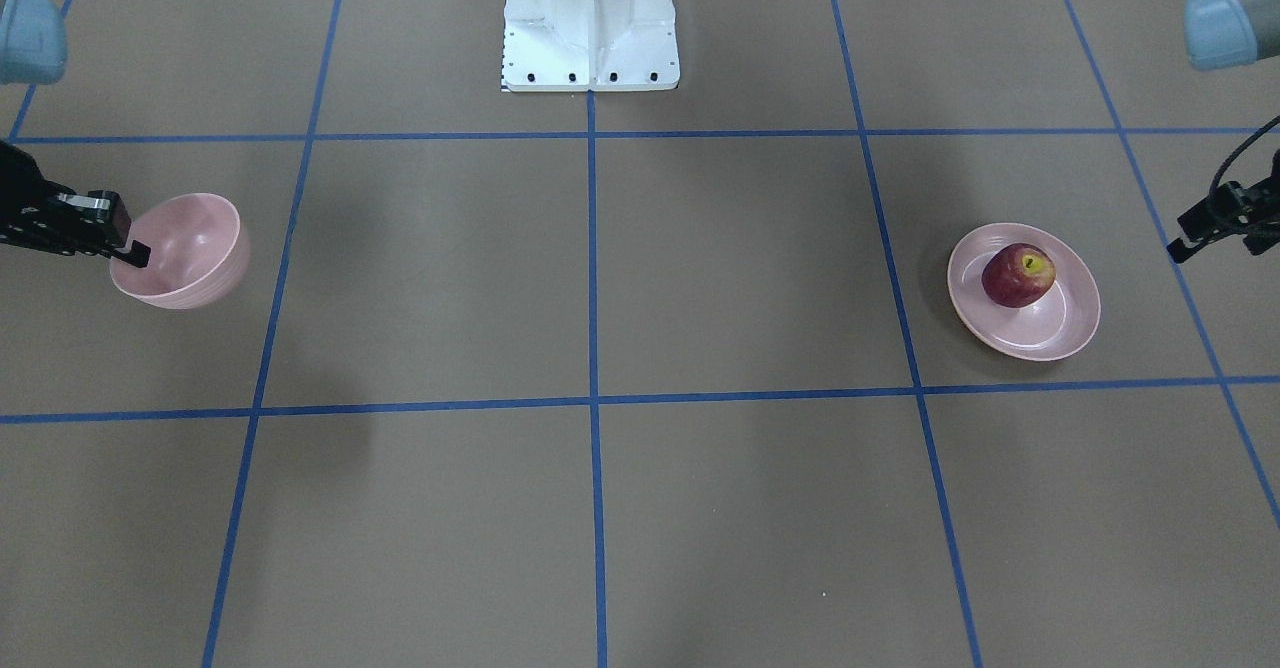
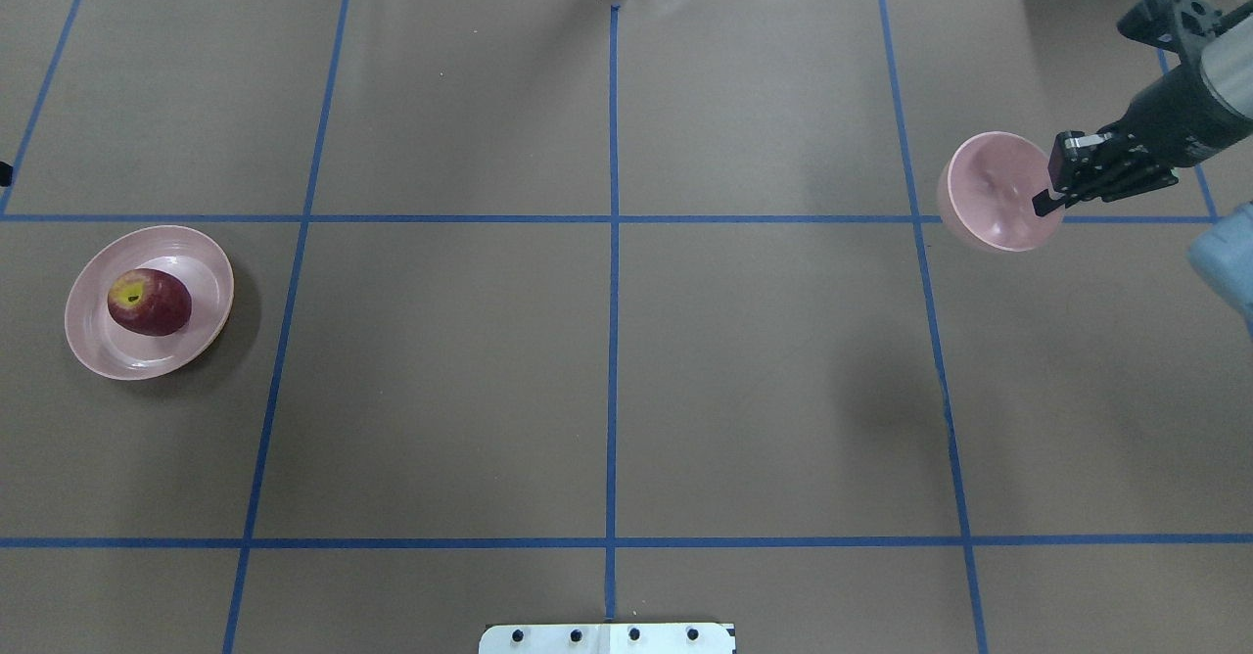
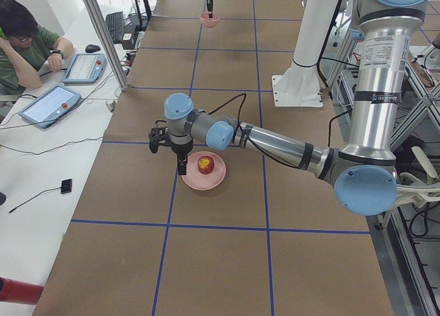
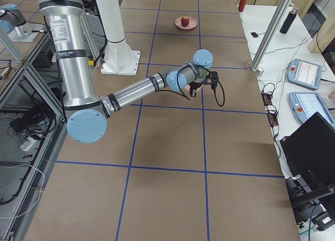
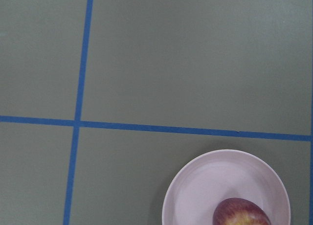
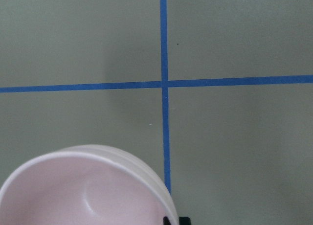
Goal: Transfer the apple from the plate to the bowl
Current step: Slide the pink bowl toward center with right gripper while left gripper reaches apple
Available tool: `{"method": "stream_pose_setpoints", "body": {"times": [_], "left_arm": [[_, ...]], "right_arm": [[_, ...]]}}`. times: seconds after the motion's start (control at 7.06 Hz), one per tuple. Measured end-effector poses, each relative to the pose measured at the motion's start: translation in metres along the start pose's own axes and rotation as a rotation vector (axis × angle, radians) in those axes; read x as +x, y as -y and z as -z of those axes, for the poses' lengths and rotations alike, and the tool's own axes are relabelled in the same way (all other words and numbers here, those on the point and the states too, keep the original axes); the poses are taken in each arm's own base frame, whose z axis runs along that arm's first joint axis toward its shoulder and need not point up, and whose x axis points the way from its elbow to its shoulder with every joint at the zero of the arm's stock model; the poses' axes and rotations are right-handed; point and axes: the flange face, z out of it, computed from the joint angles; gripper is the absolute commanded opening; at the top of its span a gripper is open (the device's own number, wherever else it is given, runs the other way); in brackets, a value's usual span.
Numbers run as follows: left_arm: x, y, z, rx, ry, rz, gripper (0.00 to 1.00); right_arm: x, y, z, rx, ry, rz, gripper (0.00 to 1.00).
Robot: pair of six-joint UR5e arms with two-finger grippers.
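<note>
- Overhead exterior: the apple [image 2: 149, 302] sits on the plate [image 2: 147, 355], far out on my left side. The bowl [image 2: 994, 194] is at the far right, well apart from it.
- I judge the apple firm and fairly light, but round and waxy, so it may slip or roll. Hard squeezing could bruise it.
- I would take it from above across its widest middle, clear of the yellow stem patch.
- The left hand [image 1: 1180, 243] hangs high just beside the plate's outer side, not over the apple. It is open.
- The right hand [image 2: 1043, 206] extends from the outer side and is clamped on the bowl's rim. The bowl looks tilted, and it is off the desk [image 2: 607, 380].
</note>
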Motion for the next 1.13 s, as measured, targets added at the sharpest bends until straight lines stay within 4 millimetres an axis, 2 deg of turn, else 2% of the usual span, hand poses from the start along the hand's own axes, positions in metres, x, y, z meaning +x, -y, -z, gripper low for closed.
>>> {"method": "stream_pose_setpoints", "body": {"times": [0.14,0.28,0.57,0.85,1.13], "left_arm": [[0.019,-0.007,-0.018,-0.001,-0.002,0.014,0.99],[0.036,-0.015,-0.034,-0.007,0.003,0.023,0.99],[0.06,-0.028,-0.063,-0.02,0.032,0.018,0.99],[0.064,-0.034,-0.091,-0.033,0.029,0.003,0.99],[0.063,-0.035,-0.125,-0.018,-0.013,0.025,0.99]], "right_arm": [[-0.037,0.008,0.006,-0.003,-0.033,-0.011,0.0],[-0.065,0.011,0.009,-0.007,-0.052,-0.019,0.0],[-0.099,0.011,0.006,-0.01,-0.058,-0.042,0.0],[-0.13,0.005,-0.004,-0.008,-0.062,-0.069,0.0],[-0.149,0.0,-0.012,-0.006,-0.068,-0.078,0.0]]}}
